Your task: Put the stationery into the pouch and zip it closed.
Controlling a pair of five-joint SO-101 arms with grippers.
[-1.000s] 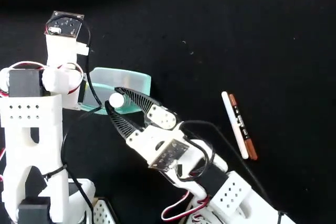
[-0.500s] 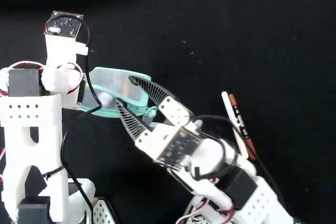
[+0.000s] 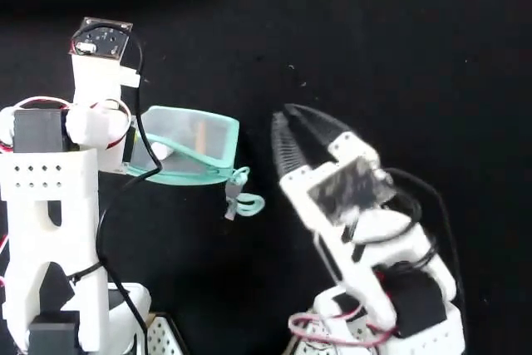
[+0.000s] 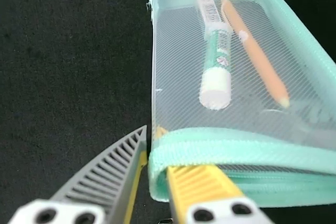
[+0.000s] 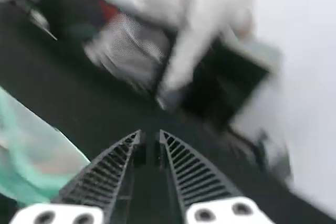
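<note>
A teal mesh pouch (image 3: 189,145) lies left of the table's middle, its zipper strap (image 3: 243,199) trailing off its right end. In the left wrist view the pouch (image 4: 231,45) holds a white-and-green marker (image 4: 216,59) and an orange pencil (image 4: 254,56). My left gripper (image 4: 152,145) is shut on the pouch's rim at its left end, one finger inside and one outside. My right gripper (image 3: 284,122) hangs raised to the right of the pouch, apart from it. Its fingers (image 5: 123,163) are shut with nothing between them, and the pouch (image 5: 31,166) shows off to one side.
The left arm's white body (image 3: 50,222) stands along the table's left side. The right arm's body (image 3: 374,239) covers the lower right. The black cloth (image 3: 399,64) stretches bare across the far half.
The right gripper has drawn out of the pouch's mouth, left the white-capped marker inside, swung right and upward, and shut. The left gripper has kept its hold.
</note>
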